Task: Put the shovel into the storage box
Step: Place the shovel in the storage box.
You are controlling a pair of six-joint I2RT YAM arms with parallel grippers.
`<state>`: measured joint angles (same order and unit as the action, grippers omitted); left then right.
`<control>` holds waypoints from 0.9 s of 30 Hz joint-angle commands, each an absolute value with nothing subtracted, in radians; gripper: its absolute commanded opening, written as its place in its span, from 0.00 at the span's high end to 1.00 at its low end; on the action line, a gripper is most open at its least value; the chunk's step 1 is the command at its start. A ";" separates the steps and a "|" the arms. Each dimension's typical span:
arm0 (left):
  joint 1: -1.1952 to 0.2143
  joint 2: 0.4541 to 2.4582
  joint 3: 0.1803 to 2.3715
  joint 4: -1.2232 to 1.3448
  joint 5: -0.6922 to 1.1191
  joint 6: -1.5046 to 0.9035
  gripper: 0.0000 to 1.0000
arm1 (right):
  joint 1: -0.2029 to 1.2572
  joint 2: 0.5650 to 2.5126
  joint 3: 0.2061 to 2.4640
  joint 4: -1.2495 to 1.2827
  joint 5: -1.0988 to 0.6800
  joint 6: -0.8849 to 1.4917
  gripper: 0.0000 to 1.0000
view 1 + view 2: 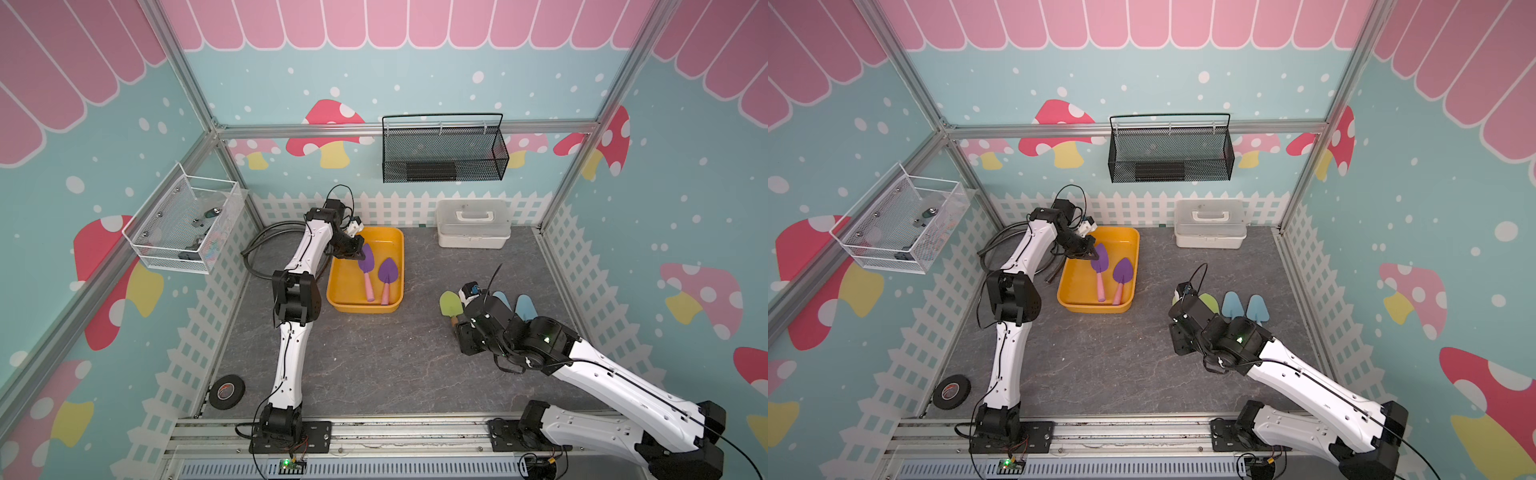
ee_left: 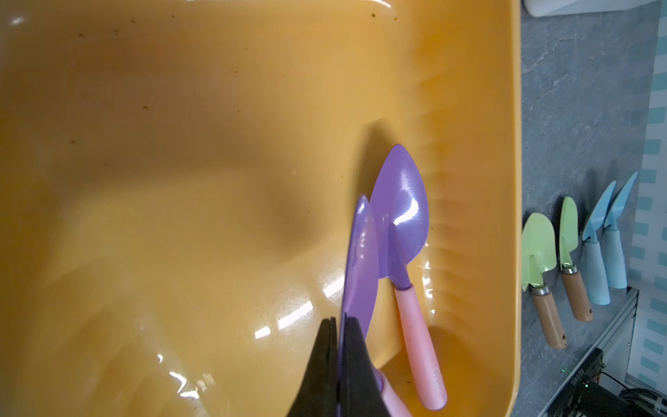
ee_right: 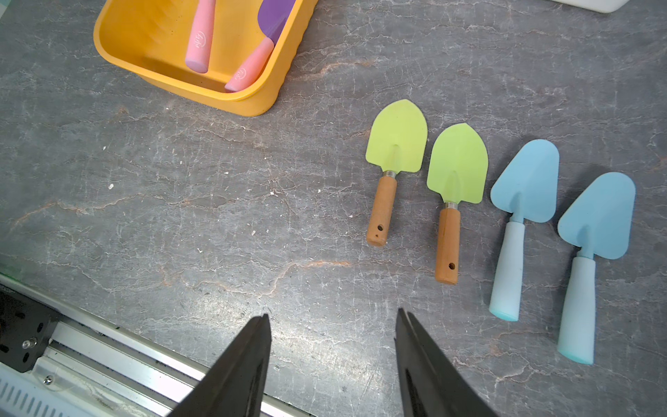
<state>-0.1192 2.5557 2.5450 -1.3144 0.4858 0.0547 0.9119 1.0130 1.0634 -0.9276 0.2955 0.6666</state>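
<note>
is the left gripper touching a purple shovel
Touching. The left wrist view shows the left gripper clamped on the blade of one purple shovel, no gap.

3 teal walls [image 1: 270, 87] dotted white surround me, printed with red and pink mushrooms [image 1: 328, 112], a pink scalloped band [image 1: 332, 25] on top, a white picket fence [image 1: 395, 210] below; aluminium posts [image 1: 189, 83] frame the corners; my floor [image 1: 374, 353] is grey, veined like stone; a black wire-mesh basket [image 1: 444, 158] hangs on the back bar [image 1: 291, 132]; a white wire basket [image 1: 183, 224] hangs on my left wall; a white lidded case [image 1: 473, 224] sits against the back fence; a black tape roll [image 1: 226, 391] lies in the near left corner.
</note>
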 commanded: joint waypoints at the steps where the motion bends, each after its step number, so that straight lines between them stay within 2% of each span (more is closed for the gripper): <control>1: -0.118 2.555 2.566 -1.334 0.469 0.090 1.00 | 0.913 1.022 1.061 -0.943 0.299 0.674 0.42; 24: -0.159 2.645 2.542 -1.342 0.403 0.088 1.00 | 0.913 0.994 1.043 -0.940 0.284 0.676 0.42; 27: -0.159 2.649 2.542 -1.344 0.397 0.088 0.96 | 0.913 0.991 1.043 -0.940 0.284 0.678 0.42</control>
